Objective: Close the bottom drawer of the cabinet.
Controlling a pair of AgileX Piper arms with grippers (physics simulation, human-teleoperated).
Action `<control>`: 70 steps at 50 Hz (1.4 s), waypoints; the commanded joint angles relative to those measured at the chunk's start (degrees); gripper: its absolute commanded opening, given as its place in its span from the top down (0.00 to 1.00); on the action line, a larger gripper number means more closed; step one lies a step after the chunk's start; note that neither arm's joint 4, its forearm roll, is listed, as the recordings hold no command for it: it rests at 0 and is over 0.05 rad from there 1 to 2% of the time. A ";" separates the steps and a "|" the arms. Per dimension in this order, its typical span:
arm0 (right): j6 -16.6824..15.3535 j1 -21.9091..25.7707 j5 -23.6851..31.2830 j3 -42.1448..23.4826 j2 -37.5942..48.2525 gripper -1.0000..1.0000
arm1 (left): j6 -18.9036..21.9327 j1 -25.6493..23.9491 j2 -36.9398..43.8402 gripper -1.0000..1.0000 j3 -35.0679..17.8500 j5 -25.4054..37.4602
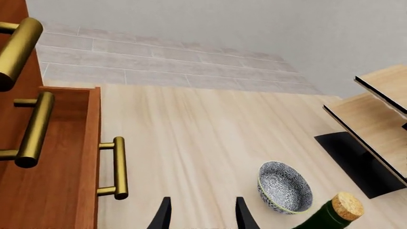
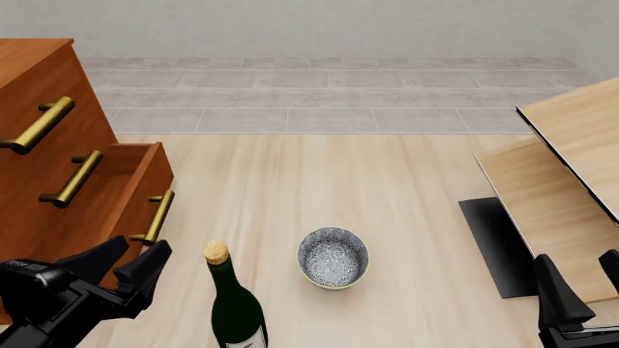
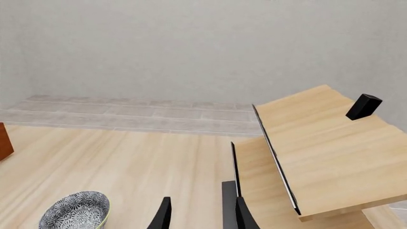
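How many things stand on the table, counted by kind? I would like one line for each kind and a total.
Cabinet: 1
Bowl: 1
Bottle: 1
Pale wooden shelf unit: 1
Total: 4

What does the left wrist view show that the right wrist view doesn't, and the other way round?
Only the left wrist view: the bottom drawer, pulled out of the cabinet, its brass handle, and the corked bottle. Only the right wrist view: a small black block on the pale wood furniture. Both: the patterned bowl, the pale furniture, the light wood table and an open tool, left and right.
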 commanded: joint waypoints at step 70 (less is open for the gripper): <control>0.26 0.09 0.25 -0.15 0.00 0.00 | -0.53 8.50 51.06 0.00 -1.97 -40.41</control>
